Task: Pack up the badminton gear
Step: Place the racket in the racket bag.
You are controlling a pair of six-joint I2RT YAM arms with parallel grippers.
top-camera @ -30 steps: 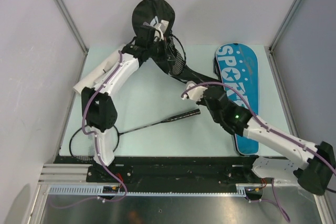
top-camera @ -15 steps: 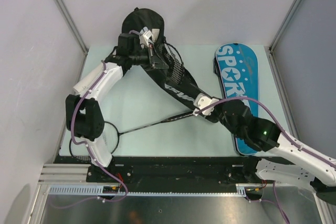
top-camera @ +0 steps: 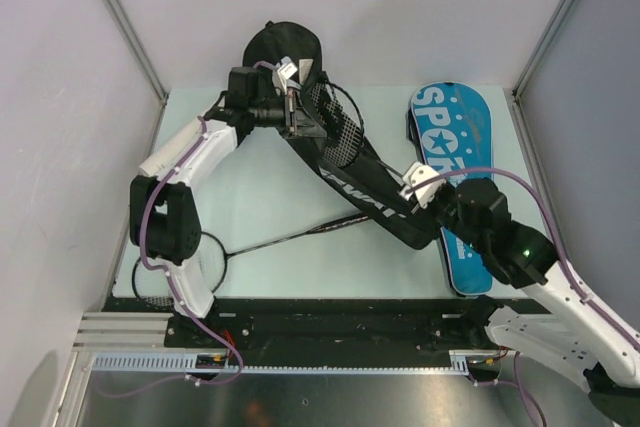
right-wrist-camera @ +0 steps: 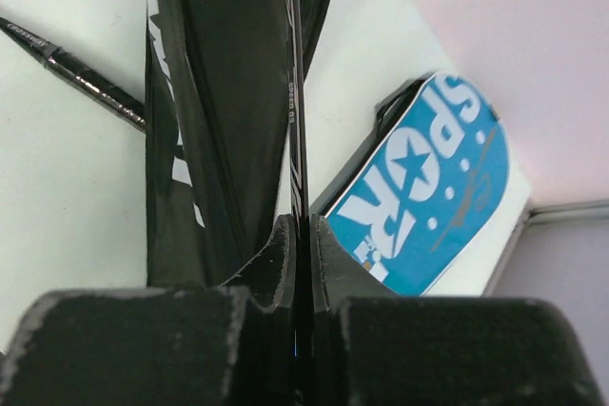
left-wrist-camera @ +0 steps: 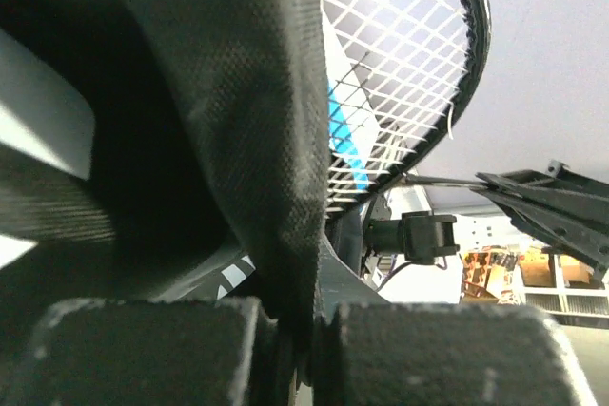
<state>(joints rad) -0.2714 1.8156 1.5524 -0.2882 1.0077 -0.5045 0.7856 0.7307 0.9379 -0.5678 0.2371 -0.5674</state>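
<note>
Your left gripper [left-wrist-camera: 297,335] is at the far side of the table [top-camera: 250,187]. Its jaws are pressed together on a fold of the black cover [top-camera: 280,47], and the wrist view shows the woven fabric pinched flat between the pads. The cover's rounded end shows past the table's far edge, against the back wall. Its narrow neck (the part with white lettering along it) slopes down and to the right toward your other arm. The racket [top-camera: 338,129] sits partly in that cover. Its strung head shows just right of the left gripper, with part of the rim and strings outside the fabric.

Your right gripper [right-wrist-camera: 302,268] is at the low end of the neck, toward the middle right of the table. Its jaws are closed on the racket's thin black shaft, which runs straight up between the fingers in the wrist view. The cover's flaps lie on either side of it.

The blue bag [top-camera: 452,142] lettered SPORT lies flat along the right side of the table, just beside the right gripper and partly under that arm. The other racket [top-camera: 300,235] lies on the table nearer you, apart from both grippers. Its dark handle points toward the neck of the cover, and its head is by the left arm's base.
</note>
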